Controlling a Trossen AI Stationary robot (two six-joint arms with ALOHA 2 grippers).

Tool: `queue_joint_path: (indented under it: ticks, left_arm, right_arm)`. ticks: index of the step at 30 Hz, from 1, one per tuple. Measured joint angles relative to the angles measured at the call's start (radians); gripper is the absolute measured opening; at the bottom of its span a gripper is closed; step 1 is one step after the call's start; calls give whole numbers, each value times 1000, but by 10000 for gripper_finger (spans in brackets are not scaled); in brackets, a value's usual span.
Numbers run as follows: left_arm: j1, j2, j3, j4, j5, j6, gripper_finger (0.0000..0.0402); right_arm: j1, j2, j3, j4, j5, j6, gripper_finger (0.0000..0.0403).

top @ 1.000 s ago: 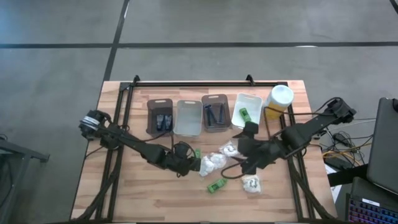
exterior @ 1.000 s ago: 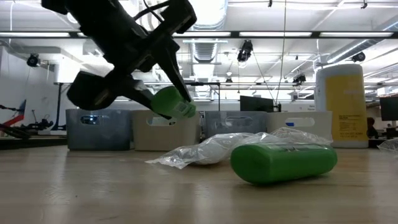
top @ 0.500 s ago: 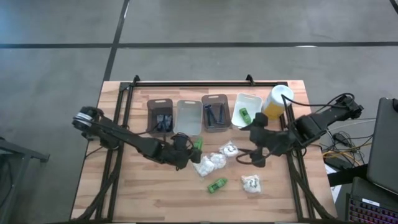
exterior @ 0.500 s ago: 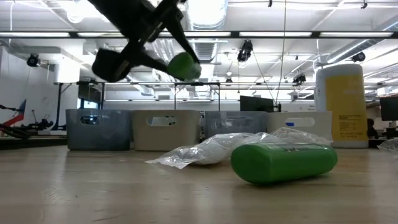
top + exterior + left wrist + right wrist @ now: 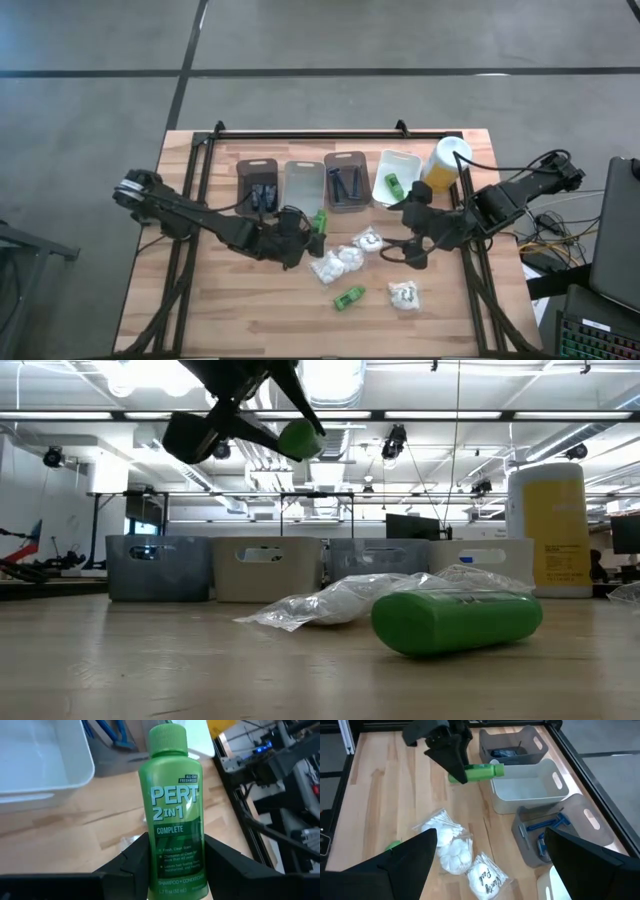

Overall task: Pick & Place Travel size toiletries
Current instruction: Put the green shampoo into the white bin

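One green bottle [image 5: 172,805] is held by its base, clear of the table, in the left gripper [image 5: 300,232]; just beyond lies a white bin [image 5: 302,190], apparently the wrong one, where it could be dropped, while the right gripper [image 5: 412,232] is kept wide.

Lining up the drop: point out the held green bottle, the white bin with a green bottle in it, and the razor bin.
Held green bottle [image 5: 175,815], left wrist view: label.
White bin [image 5: 407,158], high view: far rim.
Razor bin [image 5: 587,822], right wrist view: end wall.
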Motion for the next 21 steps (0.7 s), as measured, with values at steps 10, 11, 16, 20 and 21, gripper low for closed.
queue_joint_path:
  ticks: [10,11,16,20,21]
  left_arm:
    - [182,0,-7,7,102,144,154]
    - [205,0,-7,27,128,174,154]
    - [308,26,-4,299,261,304,154]
    - [343,50,4,339,353,404,154]
    - [342,50,4,341,355,457,154]
  right_arm:
    - [-108,-69,1,-76,9,75,366]
    - [-123,-79,1,-94,9,78,366]
    - [-205,-131,0,-105,12,80,366]
    - [-251,-158,0,-114,-5,124,366]
    - [-254,-159,-3,-118,-27,153,366]
